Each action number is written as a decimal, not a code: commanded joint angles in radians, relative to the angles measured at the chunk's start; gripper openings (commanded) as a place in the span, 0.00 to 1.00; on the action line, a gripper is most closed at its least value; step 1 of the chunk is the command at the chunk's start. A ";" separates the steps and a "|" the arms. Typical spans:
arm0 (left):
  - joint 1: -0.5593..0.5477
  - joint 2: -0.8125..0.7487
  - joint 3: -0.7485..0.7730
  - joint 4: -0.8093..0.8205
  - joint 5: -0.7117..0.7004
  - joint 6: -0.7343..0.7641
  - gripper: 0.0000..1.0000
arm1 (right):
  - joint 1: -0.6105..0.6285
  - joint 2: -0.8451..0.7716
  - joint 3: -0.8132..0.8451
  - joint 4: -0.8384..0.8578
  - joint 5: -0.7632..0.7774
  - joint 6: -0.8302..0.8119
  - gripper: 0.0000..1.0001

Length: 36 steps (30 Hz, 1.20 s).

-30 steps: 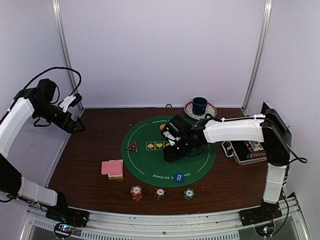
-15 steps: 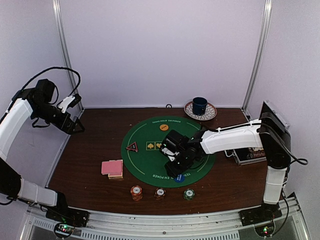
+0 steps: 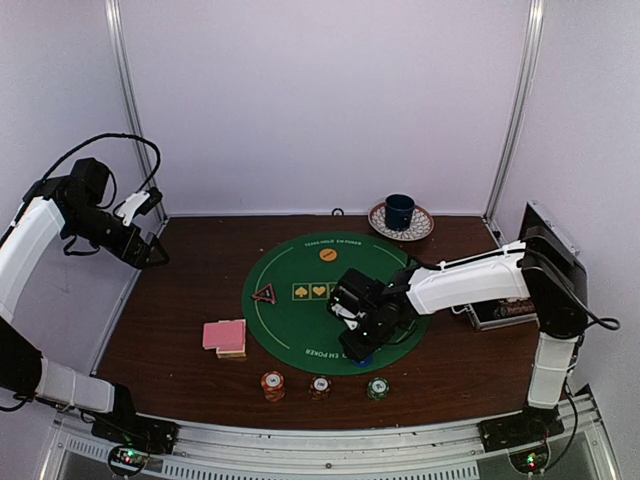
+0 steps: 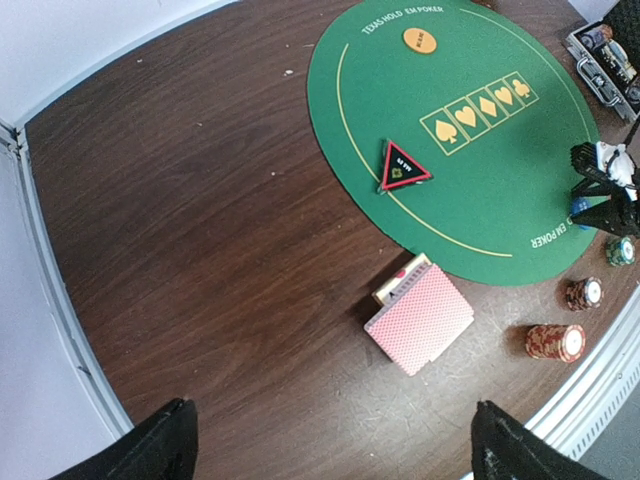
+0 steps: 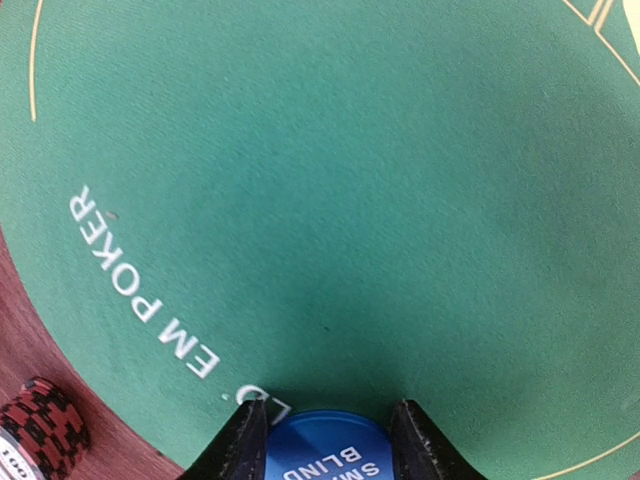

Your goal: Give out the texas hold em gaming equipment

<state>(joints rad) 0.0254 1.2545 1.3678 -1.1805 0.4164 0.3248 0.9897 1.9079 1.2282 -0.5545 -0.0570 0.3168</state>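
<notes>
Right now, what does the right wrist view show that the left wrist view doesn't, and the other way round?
Only the right wrist view: the lettering on the blue disc, close up, with the right gripper fingers flanking it; whether they touch it isn't clear. Only the left wrist view: the pink-backed cards, triangle marker, orange disc, case and all three chip stacks. Both views: the green mat, its poker lettering, and at least one chip stack.

The blue button disc (image 5: 325,450) runs off the bottom edge of the right wrist view, so whether the fingers (image 5: 243,445) flanking it actually pinch it cannot be told. The red-and-black chip stack (image 5: 40,432) is cut by that view's lower-left corner.
</notes>
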 commanded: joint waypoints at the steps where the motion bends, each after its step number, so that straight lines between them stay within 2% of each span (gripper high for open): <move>1: 0.006 -0.013 0.003 0.004 0.023 0.012 0.98 | 0.000 -0.038 -0.032 -0.091 0.052 -0.012 0.45; 5: 0.006 -0.013 0.002 0.004 0.025 0.011 0.98 | 0.000 -0.062 -0.022 -0.123 0.083 -0.031 0.46; 12: 0.006 -0.012 0.006 0.004 0.011 0.011 0.98 | 0.004 -0.097 0.096 -0.172 0.069 -0.042 0.56; 19: 0.006 -0.005 0.001 0.004 0.007 0.005 0.98 | 0.082 -0.104 0.299 -0.214 -0.001 -0.117 0.85; 23: 0.007 -0.004 -0.012 0.022 -0.002 -0.007 0.98 | 0.149 -0.060 0.410 -0.233 -0.041 -0.188 0.96; 30: 0.007 0.000 -0.030 0.023 -0.010 -0.005 0.97 | 0.229 0.093 0.591 -0.297 -0.152 -0.248 0.99; 36: 0.006 -0.013 -0.021 0.002 0.016 0.005 0.98 | 0.264 0.234 0.711 -0.346 -0.149 -0.274 1.00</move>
<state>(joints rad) 0.0254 1.2549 1.3457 -1.1797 0.4080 0.3241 1.2369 2.0720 1.8771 -0.8337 -0.1925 0.0776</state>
